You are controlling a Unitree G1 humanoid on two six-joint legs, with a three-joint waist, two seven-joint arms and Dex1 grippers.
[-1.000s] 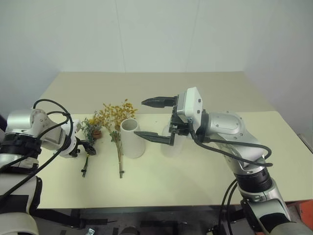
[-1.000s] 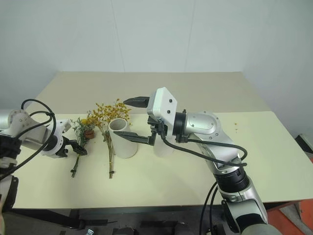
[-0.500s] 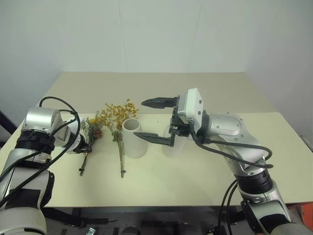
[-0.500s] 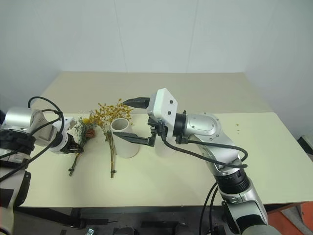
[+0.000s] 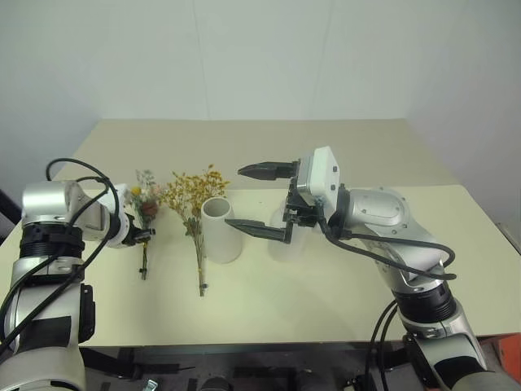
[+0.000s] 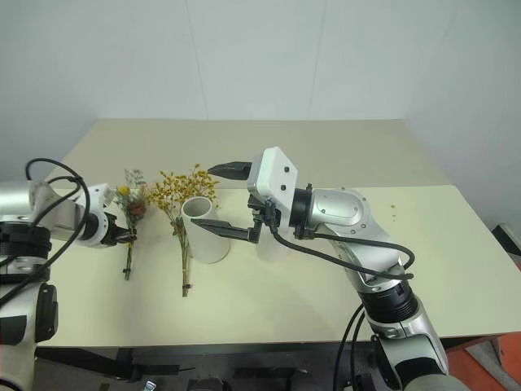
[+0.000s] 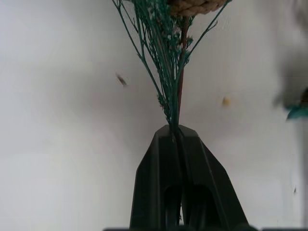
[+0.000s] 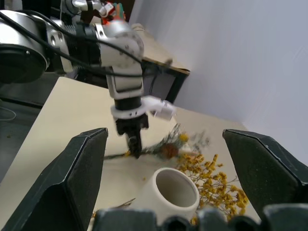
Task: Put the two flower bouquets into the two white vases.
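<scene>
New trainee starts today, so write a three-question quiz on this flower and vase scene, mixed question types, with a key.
1. True or false: the left gripper is shut on the green sprig bunch.
2. Which best describes the right gripper? A) shut on a vase B) open, holding nothing C) shut on the yellow spray
3. Where is the yellow-orange spray lying?

Key:
1. True.
2. B.
3. On the table, just beside the tall white vase, on the side of the robot's left arm.
</scene>
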